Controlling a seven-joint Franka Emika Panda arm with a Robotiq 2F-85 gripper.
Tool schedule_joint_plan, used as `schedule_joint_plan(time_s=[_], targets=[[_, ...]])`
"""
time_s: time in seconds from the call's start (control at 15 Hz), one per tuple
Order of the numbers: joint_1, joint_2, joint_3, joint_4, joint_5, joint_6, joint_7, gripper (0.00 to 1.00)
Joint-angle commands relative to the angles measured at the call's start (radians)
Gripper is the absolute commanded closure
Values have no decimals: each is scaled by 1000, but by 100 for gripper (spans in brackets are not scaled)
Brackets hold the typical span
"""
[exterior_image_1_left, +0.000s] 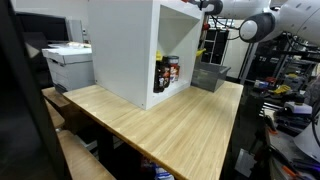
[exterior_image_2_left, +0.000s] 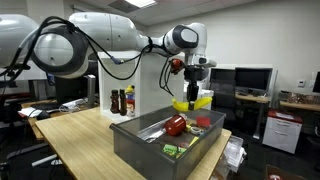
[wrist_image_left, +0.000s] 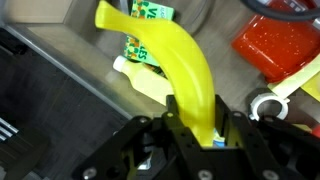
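My gripper (wrist_image_left: 197, 128) is shut on a yellow banana (wrist_image_left: 180, 60), which sticks out ahead of the jaws in the wrist view. In an exterior view the gripper (exterior_image_2_left: 192, 88) hangs above the grey bin (exterior_image_2_left: 150, 146) with the banana (exterior_image_2_left: 194, 100) dangling from it. Below in the bin lie a red packet (wrist_image_left: 272, 45), a green-labelled packet (wrist_image_left: 146, 14) and a pale yellow item (wrist_image_left: 145, 80). In an exterior view the arm reaches over the bin (exterior_image_1_left: 209, 76) at the far end of the wooden table (exterior_image_1_left: 170, 125).
A tall white open cabinet (exterior_image_1_left: 130, 45) stands on the table with bottles (exterior_image_1_left: 166, 73) inside. A lidded box sits beyond it. Monitors (exterior_image_2_left: 250, 78) and desks stand behind the bin. A white round ring (wrist_image_left: 265, 102) lies by the red packet.
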Motion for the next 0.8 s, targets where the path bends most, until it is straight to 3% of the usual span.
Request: schedule_joint_plan(time_s=[0.0,0.73], targets=[[27,-16,-17,-19,-37,10,-9,88],[53,-34,-51,9,-103,67,-26,88]])
